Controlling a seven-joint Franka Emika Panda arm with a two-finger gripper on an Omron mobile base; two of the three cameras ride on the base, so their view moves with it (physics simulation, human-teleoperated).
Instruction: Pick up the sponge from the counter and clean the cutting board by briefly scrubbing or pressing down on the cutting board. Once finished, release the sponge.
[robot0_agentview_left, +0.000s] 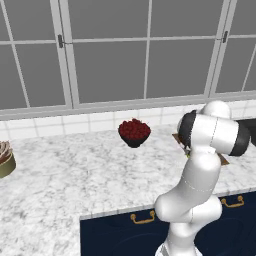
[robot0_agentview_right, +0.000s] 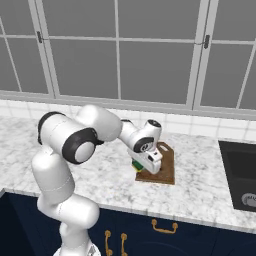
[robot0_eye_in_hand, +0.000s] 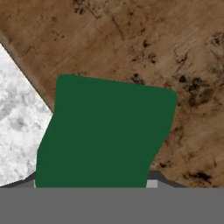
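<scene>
My gripper (robot0_agentview_right: 140, 168) is shut on the sponge (robot0_agentview_right: 135, 165), whose green and yellow edge shows just under the hand. It sits low over the left end of the brown cutting board (robot0_agentview_right: 166, 164). In the hand view the sponge's dark green top (robot0_eye_in_hand: 105, 131) fills the middle and hides my fingertips, with the board's wood grain (robot0_eye_in_hand: 131, 39) behind it and the marble counter (robot0_eye_in_hand: 17, 113) at the left. Whether the sponge touches the board I cannot tell. In the left base view my own arm hides the hand and sponge; only a corner of the board (robot0_agentview_left: 176, 137) shows.
A dark bowl of red fruit (robot0_agentview_left: 134, 131) stands near the back wall, left of the board. A black sink (robot0_agentview_right: 241, 175) is set into the counter (robot0_agentview_right: 200, 192) to the right. A round container (robot0_agentview_left: 5, 159) sits at the far left. Windows run behind the counter.
</scene>
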